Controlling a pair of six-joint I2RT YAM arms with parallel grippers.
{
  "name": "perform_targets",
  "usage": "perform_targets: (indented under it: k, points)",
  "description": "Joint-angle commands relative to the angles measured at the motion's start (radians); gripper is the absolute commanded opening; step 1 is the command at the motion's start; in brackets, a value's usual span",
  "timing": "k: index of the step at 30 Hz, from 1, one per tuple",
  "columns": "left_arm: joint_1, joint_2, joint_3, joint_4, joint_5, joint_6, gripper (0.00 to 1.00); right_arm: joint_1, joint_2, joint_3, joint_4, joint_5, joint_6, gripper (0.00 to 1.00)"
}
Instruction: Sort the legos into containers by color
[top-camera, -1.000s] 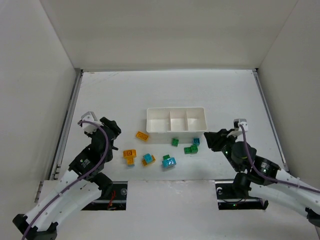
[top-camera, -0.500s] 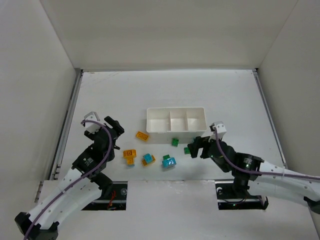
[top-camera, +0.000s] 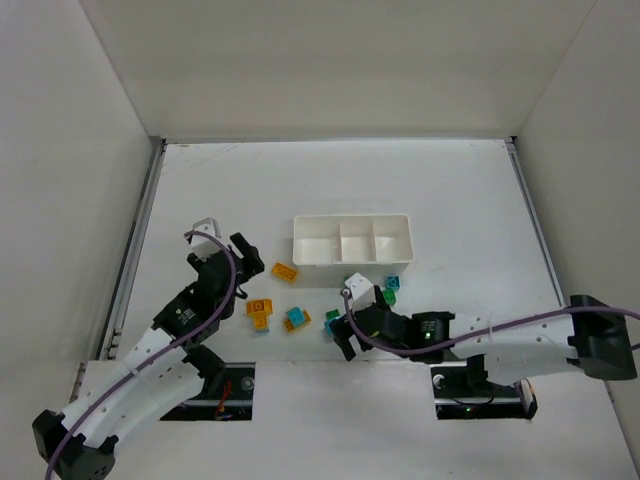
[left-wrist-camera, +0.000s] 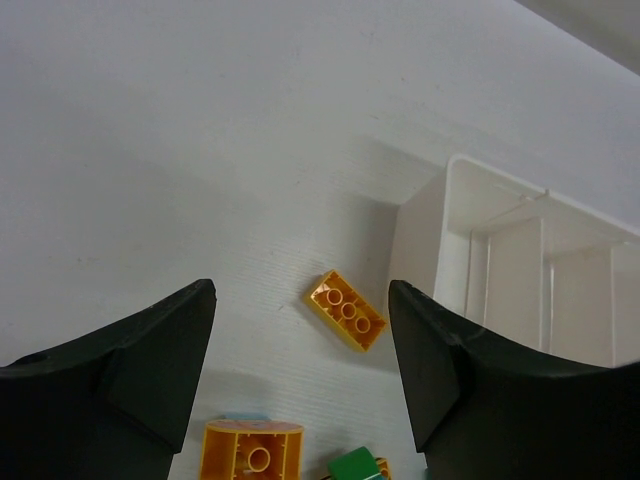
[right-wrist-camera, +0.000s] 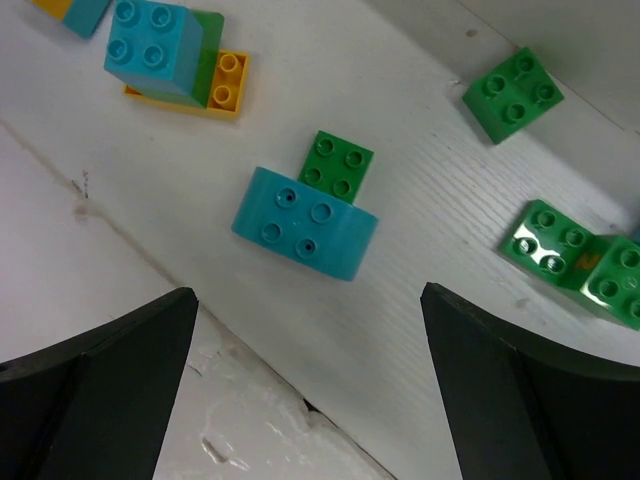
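Gaping empty, right hand (right-wrist-camera: 307, 300) hangs over the cyan brick (right-wrist-camera: 305, 222); left hand (left-wrist-camera: 300, 295) likewise beside orange brick (left-wrist-camera: 346, 310).

One tray (top-camera: 350, 264), three compartments (top-camera: 341, 241), about ten legos (top-camera: 284, 270)

White table (top-camera: 250, 185), plain white walls (top-camera: 330, 65)

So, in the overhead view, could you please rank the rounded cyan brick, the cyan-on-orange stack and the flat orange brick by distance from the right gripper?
From the right gripper:
1. Rounded cyan brick, right below its open jaws.
2. Cyan-on-orange stack, a little to the left.
3. Flat orange brick, farther left and back, near the tray corner.
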Motion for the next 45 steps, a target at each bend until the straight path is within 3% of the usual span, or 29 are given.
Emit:
perform_targets:
  k: [1, 9, 19, 25, 30, 33, 40, 45]
  points:
    - [-0.006, -0.01, 0.003, 0.064, 0.03, 0.022, 0.68, -0.003, 0.073, 0.063, 0.146, -0.026, -0.024, 1.0]
    - [-0.038, 0.01, -0.002, 0.071, 0.058, 0.019, 0.69, -0.06, 0.268, 0.102, 0.205, -0.023, 0.011, 1.0]
    - [-0.064, 0.02, -0.017, 0.085, 0.058, 0.007, 0.69, -0.06, 0.336, 0.117, 0.226, 0.052, 0.052, 1.0]
    - [-0.079, 0.007, -0.016, 0.071, 0.05, 0.007, 0.68, -0.06, 0.317, 0.122, 0.197, 0.098, 0.055, 0.85]
    - [-0.082, 0.009, -0.008, 0.071, 0.048, 0.013, 0.68, -0.058, 0.327, 0.128, 0.131, 0.095, 0.089, 0.97]
    - [-0.087, 0.001, -0.01, 0.07, 0.045, 0.011, 0.68, -0.049, 0.328, 0.129, 0.108, 0.097, 0.112, 0.98]
    - [-0.091, 0.027, 0.013, 0.053, 0.051, 0.011, 0.65, -0.039, 0.317, 0.123, 0.108, 0.124, 0.141, 0.64]
    - [-0.121, 0.036, 0.047, 0.023, 0.106, -0.007, 0.58, -0.017, 0.209, 0.128, 0.07, 0.178, 0.131, 0.57]
